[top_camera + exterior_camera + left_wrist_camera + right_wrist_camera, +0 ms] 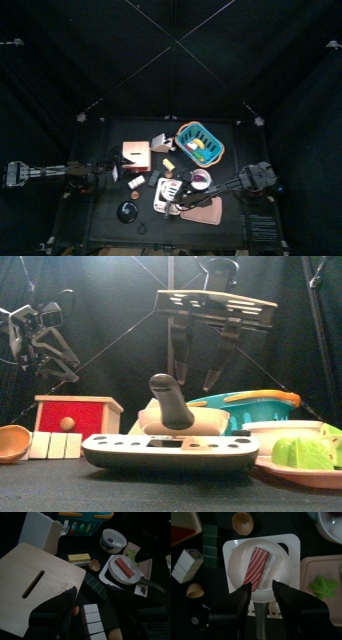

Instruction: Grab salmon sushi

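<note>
The salmon sushi, a red-and-white striped slab, lies in a white frying pan set on a white toy stove. My right gripper hangs just above the pan's near rim, jaws open, one to each side of the sushi's end and not touching it. In the front view it hangs open above the stove; the sushi is hidden there. The sushi also shows in the left wrist view. My left gripper is open and empty over the wooden box at the table's left.
A teal basket stands at the back. A white bowl and a pink board with a green star-shaped piece of fruit lie right of the pan. A brown toy eggshell half, white blocks and a red-fronted box are nearby.
</note>
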